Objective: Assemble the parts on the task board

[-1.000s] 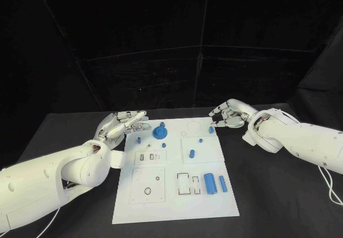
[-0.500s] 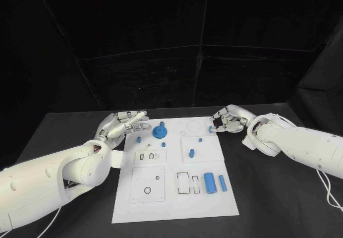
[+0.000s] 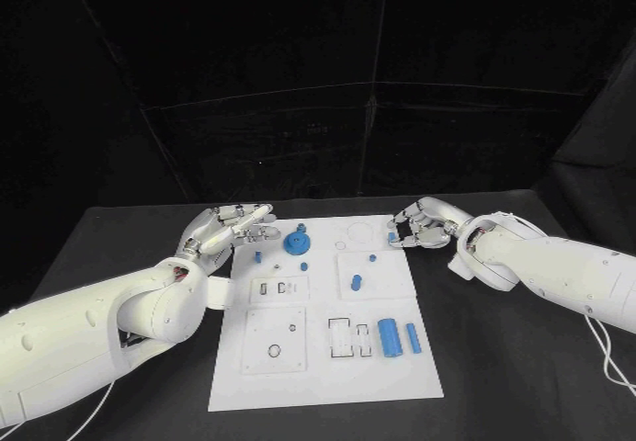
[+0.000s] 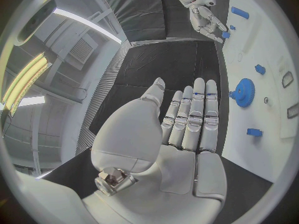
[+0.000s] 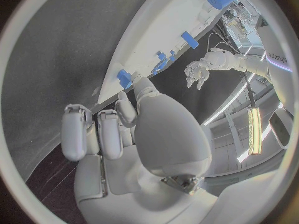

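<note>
Head view showed your right hand (image 3: 422,225) at the task board's (image 3: 318,367) one-o'clock corner, fingers curled beside a small blue peg (image 3: 392,240); whether they pinched it, I could not tell; a glancing touch could topple that smooth stub; your left hand (image 3: 225,230) hovered open at ten o'clock, near the toothed blue gear (image 3: 299,244).

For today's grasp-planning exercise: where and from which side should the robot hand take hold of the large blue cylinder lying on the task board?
Grip the large blue cylinder across its curved sides at mid-length, coming from above. It lies flat on the task board, and a thinner blue rod lies close alongside, so fingers likely fit best straight down.
</note>
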### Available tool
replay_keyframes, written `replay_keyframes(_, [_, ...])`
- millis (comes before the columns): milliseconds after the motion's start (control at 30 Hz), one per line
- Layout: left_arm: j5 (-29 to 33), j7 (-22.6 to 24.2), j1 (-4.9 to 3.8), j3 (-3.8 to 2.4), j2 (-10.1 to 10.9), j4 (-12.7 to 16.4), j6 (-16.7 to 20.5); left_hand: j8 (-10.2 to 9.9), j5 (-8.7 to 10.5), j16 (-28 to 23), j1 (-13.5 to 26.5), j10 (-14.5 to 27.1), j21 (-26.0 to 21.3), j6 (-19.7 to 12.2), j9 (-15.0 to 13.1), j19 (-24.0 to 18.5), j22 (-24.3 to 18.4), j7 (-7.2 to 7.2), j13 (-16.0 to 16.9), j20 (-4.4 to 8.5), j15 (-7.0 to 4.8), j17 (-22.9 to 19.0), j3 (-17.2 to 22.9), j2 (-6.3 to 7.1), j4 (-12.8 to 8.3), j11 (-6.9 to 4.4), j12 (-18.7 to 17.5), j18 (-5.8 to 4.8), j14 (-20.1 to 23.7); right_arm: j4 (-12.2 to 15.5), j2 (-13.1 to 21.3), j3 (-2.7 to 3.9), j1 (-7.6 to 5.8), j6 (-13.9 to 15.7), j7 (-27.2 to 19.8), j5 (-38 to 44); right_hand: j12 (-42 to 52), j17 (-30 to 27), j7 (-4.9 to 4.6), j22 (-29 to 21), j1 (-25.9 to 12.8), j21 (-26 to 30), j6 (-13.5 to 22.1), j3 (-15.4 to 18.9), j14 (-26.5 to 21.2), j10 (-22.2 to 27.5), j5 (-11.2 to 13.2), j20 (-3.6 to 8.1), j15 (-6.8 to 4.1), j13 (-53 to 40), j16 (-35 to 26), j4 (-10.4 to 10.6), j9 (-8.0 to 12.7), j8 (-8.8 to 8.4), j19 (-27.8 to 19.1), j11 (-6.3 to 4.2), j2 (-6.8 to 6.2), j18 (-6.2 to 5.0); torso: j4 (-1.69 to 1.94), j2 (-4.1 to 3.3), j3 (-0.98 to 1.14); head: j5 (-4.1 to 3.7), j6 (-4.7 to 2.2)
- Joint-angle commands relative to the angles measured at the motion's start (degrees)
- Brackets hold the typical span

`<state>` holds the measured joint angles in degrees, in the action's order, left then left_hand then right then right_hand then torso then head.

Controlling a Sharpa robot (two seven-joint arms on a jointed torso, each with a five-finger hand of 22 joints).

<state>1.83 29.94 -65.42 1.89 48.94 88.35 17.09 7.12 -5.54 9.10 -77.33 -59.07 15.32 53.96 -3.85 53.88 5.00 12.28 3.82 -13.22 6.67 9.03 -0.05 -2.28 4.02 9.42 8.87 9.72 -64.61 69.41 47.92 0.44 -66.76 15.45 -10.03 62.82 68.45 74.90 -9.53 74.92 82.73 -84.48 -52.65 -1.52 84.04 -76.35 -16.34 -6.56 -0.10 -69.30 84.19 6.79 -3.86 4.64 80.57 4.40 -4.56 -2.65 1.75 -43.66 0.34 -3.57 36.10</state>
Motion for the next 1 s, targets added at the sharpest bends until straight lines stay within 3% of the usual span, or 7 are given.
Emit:
replay_keyframes(33, [-0.27, 0.55, -0.05, -0.05, -0.06, 0.03, -0.74, 0.09, 0.00, -0.19, 0.10, -0.47, -0.25, 0.31, -0.02, 0.53, -0.04, 0.05, 0.00, 0.03, 0.00, 0.08, 0.02, -0.60, -0.35, -0.12, -0.10, 0.89, -0.27, -0.03, -0.08, 0.03, -0.02, -0.83, -0.50, -0.12, 0.28, 3.01, 0.10, 2.52, 0.05, 0.28, -0.10, 0.23, 3.38, 0.16, 0.43, 0.06, 0.19, -0.15, 0.04, -0.15, -0.13, 0.07, -0.18, -0.10, 0.71, -0.29, -0.03, 0.00, 0.01, 0.00, 0.07])
replay_keyframes(367, [-0.27, 0.49, -0.05, -0.04, -0.04, 0.01, -0.76, 0.06, 0.00, -0.24, 0.08, -0.47, -0.26, 0.29, 0.00, 0.55, -0.06, 0.10, -0.01, 0.04, 0.00, 0.09, 0.03, -0.61, -0.40, -0.11, -0.14, 0.88, -0.26, -0.31, -0.26, 0.03, 0.06, -1.01, -0.35, -0.12, 0.77, 3.28, 0.40, 2.75, 0.35, 0.21, -1.88, 0.25, 3.45, -0.17, 0.54, 0.17, 0.00, -0.51, 0.14, -0.46, -0.40, 1.08, 0.04, -0.37, 1.72, -0.25, 0.00, 0.03, 0.00, -0.08, 0.06])
replay_keyframes(633, [-0.27, 0.43, -0.05, -0.04, -0.03, 0.01, -0.72, 0.06, 0.00, -0.24, 0.08, -0.47, -0.26, 0.29, 0.00, 0.55, -0.06, 0.10, -0.01, 0.04, 0.00, 0.09, 0.03, -0.61, -0.40, -0.11, -0.14, 0.88, -0.26, -0.78, -0.63, 0.03, 0.34, -1.27, -0.06, 0.42, 1.32, 3.71, 0.92, 3.22, 1.38, 0.02, -4.17, -0.65, 3.56, -0.59, 2.87, 0.54, -0.42, -0.98, 0.30, -1.33, -0.51, 2.14, 0.42, -0.85, 3.11, -0.15, -0.02, 0.04, 0.00, -0.05, 0.17])
replay_keyframes(1000, [-0.27, 0.31, -0.05, -0.04, -0.01, 0.00, -0.66, 0.04, -0.01, -0.27, 0.04, -0.46, -0.27, 0.28, 0.01, 0.56, -0.08, 0.14, -0.02, 0.05, 0.00, 0.09, 0.06, -0.63, -0.45, -0.09, -0.18, 0.88, -0.27, -1.18, -0.93, 0.03, 0.48, -1.27, 0.21, 0.87, 1.57, 3.94, 1.04, 3.53, 1.56, -0.11, -4.59, -0.90, 3.61, -0.77, 3.15, 0.61, -0.50, -1.20, 0.41, -1.54, -0.49, 2.30, 0.66, -0.96, 3.37, -0.08, 0.02, 0.03, 0.00, -0.06, 0.27])
